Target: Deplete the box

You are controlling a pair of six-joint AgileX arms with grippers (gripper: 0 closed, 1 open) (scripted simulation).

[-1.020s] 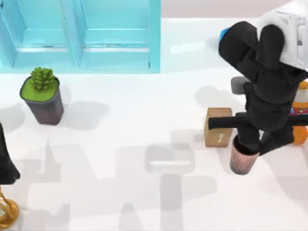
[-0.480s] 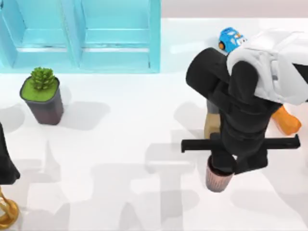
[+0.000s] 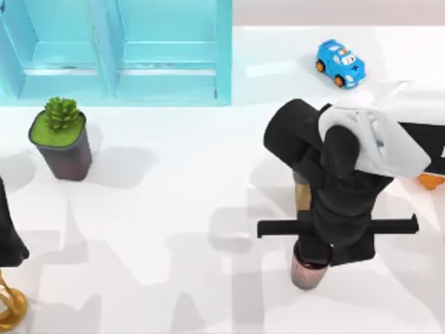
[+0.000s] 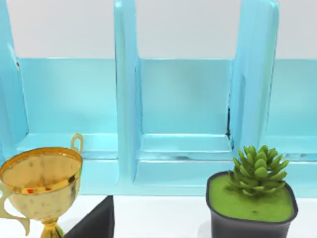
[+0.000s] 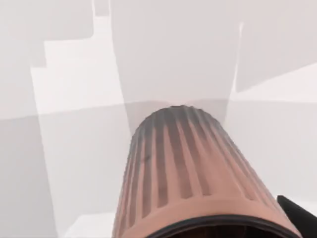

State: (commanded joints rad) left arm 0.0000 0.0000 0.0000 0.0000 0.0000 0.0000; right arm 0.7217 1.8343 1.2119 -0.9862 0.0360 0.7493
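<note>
There is one box (image 3: 300, 198), one ribbed cup (image 3: 306, 268), one blue toy car (image 3: 340, 62), one plant pot (image 3: 64, 142), one gold trophy (image 3: 10, 306) and one blue shelf (image 3: 125, 52). The box sits on the white surface (image 3: 174, 209), right of the middle, mostly hidden under the right arm. The right gripper (image 3: 313, 256) has its jaws clamped on the cup, held above the surface. Since a moment ago the arm and cup slid a little left, and the car now shows fully. The left arm (image 3: 8, 236) stays parked at the left edge; I cannot tell how its jaws stand.
</note>
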